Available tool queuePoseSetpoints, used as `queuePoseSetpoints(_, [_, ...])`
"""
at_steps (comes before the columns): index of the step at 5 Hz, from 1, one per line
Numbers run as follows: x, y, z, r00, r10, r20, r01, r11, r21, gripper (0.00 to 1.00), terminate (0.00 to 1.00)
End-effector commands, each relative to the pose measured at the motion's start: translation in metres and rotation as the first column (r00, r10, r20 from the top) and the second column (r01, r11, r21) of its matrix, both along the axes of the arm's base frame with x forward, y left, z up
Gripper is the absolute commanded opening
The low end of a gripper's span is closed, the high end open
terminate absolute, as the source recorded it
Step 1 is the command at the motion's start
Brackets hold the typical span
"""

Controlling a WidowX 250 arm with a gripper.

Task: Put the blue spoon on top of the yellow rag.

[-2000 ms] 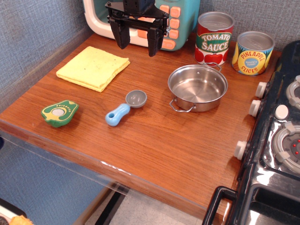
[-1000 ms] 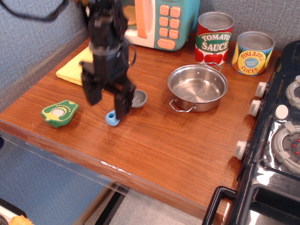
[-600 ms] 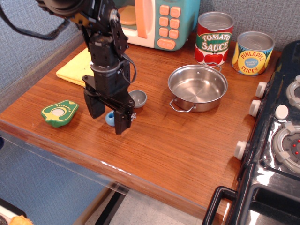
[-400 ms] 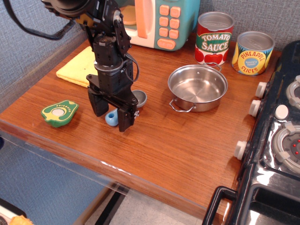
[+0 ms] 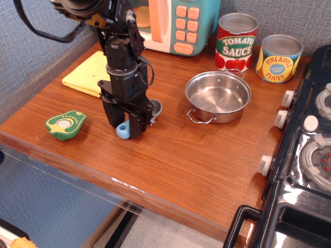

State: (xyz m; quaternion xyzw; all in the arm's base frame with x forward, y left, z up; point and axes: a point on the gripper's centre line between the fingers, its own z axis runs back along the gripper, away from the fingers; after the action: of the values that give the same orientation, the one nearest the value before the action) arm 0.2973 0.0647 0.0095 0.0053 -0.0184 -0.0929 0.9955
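straddling the blue spoon (image 5: 124, 129), the hand (image 5: 124, 125) stands narrowed around its handle, near the yellow rag (image 5: 89, 75).

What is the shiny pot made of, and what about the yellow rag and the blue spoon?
The pot looks like polished steel: it is silvery and mirrors light on its walls. The yellow rag looks like soft cloth, matte and slightly fuzzy. The blue spoon seems to be smooth plastic, with a glossy light-blue handle; its bowl is mostly hidden behind the gripper.
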Motion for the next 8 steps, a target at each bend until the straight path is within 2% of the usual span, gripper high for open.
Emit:
queuePoseSetpoints(1, [0.003, 0.004, 0.020, 0.999, 0.000, 0.049, 0.000, 1.000, 0.000, 0.00, 0.00])
queuePoseSetpoints(2, [0.005, 0.004, 0.030, 0.999, -0.004, 0.052, 0.005, 1.000, -0.012, 0.00, 0.00])
queuePoseSetpoints(3, [0.019, 0.020, 0.056, 0.993, 0.058, 0.104, -0.056, 0.998, -0.018, 0.00, 0.00])
queuePoseSetpoints(4, [0.036, 0.057, 0.062, 0.984, 0.143, 0.107, -0.142, 0.990, -0.010, 0.00, 0.00])
queuePoseSetpoints(5, [0.044, 0.098, 0.058, 0.973, 0.209, 0.099, -0.213, 0.977, 0.023, 0.00, 0.00])
queuePoseSetpoints(6, [0.043, 0.123, 0.050, 0.963, 0.256, 0.086, -0.259, 0.965, 0.036, 0.00, 0.00])
queuePoseSetpoints(8, [0.059, 0.127, 0.045, 0.970, 0.226, 0.092, -0.232, 0.971, 0.057, 0.00, 0.00])
